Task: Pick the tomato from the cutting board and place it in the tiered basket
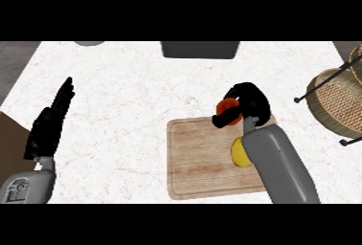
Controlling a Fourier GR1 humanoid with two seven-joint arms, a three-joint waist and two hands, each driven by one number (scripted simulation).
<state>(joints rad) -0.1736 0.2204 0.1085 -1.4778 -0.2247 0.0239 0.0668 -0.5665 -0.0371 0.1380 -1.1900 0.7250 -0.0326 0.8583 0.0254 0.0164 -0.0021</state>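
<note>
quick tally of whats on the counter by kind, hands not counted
tomato: 1, in the right hand
yellow thing on the board, partly hidden by the arm: 1
cutting board: 1
tiered basket: 1
dark things at the far edge, cut off: 2, one grey, one dark
total: 6

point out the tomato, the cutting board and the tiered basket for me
tomato [228,105], head view, on the red-orange patch showing between the right hand's fingers
cutting board [201,158], head view, on the bare wood left of the forearm
tiered basket [344,106], head view, on the woven floor of the lower tier
</note>
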